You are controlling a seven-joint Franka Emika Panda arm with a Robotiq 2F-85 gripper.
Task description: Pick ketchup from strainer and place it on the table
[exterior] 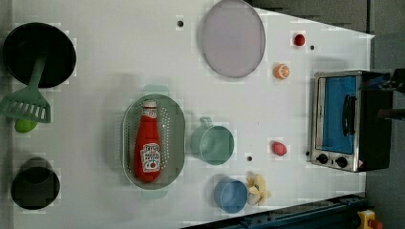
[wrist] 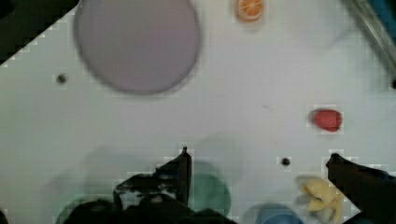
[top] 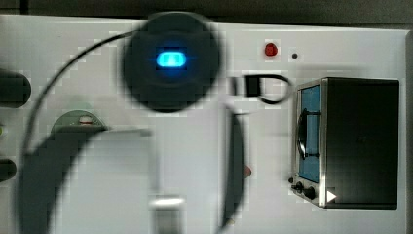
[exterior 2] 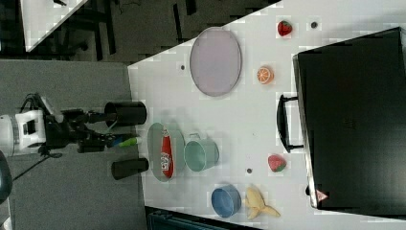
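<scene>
The ketchup (exterior: 147, 143), a red bottle with a white cap, lies lengthwise in the pale green strainer (exterior: 128, 143) on the white table (exterior: 105, 57). The right view shows the ketchup (exterior 2: 166, 155) in the strainer (exterior 2: 154, 143) as well. My gripper (exterior 2: 106, 128) hangs away from the table surface, off the strainer toward the right view's left. It is open with nothing between its fingers. In the wrist view the gripper (wrist: 259, 161) has its two dark fingertips (wrist: 184, 163) far apart over bare table, with the green cup (wrist: 210, 191) just beside one of them.
A green cup (exterior: 212, 144), blue cup (exterior: 230, 194) and banana (exterior: 258, 191) sit near the strainer. Also on the table are a grey plate (exterior: 232, 38), an orange (exterior: 281, 71), two strawberries (exterior: 279, 148), a toaster oven (exterior: 344, 119), a black bowl with spatula (exterior: 38, 55) and a black cup (exterior: 35, 183).
</scene>
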